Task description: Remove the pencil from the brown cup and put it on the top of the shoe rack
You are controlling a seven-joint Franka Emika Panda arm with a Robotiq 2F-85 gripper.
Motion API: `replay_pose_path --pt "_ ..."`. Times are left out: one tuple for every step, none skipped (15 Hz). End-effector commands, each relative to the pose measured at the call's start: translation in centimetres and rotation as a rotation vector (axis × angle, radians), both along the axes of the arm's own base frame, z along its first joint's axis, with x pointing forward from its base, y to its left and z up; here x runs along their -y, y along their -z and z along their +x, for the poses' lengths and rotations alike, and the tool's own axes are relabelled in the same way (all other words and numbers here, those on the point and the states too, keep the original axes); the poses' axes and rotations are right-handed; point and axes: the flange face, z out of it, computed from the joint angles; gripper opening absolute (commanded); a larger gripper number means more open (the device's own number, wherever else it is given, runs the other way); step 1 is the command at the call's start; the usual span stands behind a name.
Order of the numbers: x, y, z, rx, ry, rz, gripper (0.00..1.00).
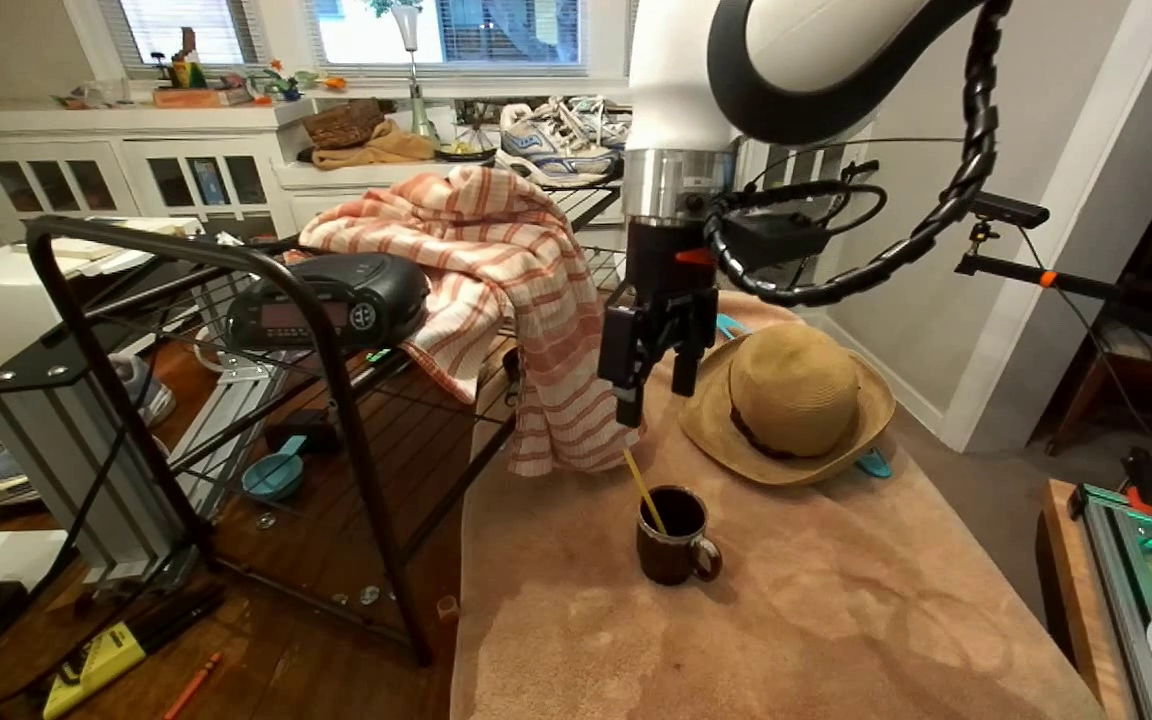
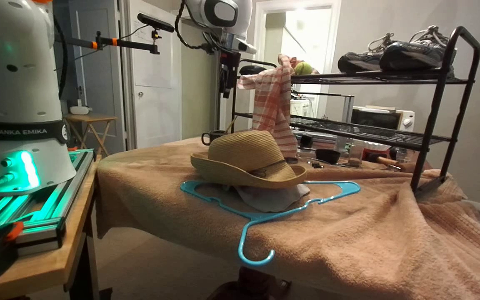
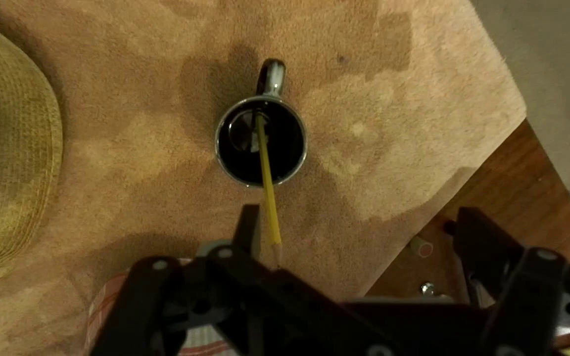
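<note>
Lowering the empty, wide-spread jaws could knock the pencil, near their left side in the wrist view, tipping the cup.

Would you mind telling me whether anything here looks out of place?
The blue clothes hanger lies partly beneath the straw hat, an odd place for it; the plaid cloth drapes askew off the shoe rack.

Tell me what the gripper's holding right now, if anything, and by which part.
Nothing is held: the gripper hangs open, and the pencil leans in the brown cup, its upper end below the gripper.
</note>
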Motion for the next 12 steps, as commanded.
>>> replay_pose_path --pt "-0.4 2.1 1.9 0.025 0.056 -0.048 1.0" --pt "-0.4 2.7 2.2 0.026 0.064 -0.064 1.0" --pt "-0.4 3.2 2.4 0.026 0.07 -0.083 1.0" --pt "-0.4 3.6 2.6 0.029 0.077 -0.103 1.0" --pt "-0.4 3.9 3.0 0.027 0.083 -0.117 1.0" --pt "-0.5 4.2 3.3 0.029 0.087 -0.134 1.0" --pt "-0.6 4.5 3.6 0.028 0.089 -0.149 1.0" --pt "-0.7 4.8 3.9 0.024 0.091 -0.157 1.0" --pt "-0.8 5.1 4.2 0.021 0.095 -0.169 1.0" --pt "-1.0 5.5 4.4 0.014 0.099 -0.173 1.0" --pt "-1.1 5.7 4.7 0.013 0.102 -0.181 1.0" --pt "-1.2 6.1 4.9 0.008 0.103 -0.186 1.0"
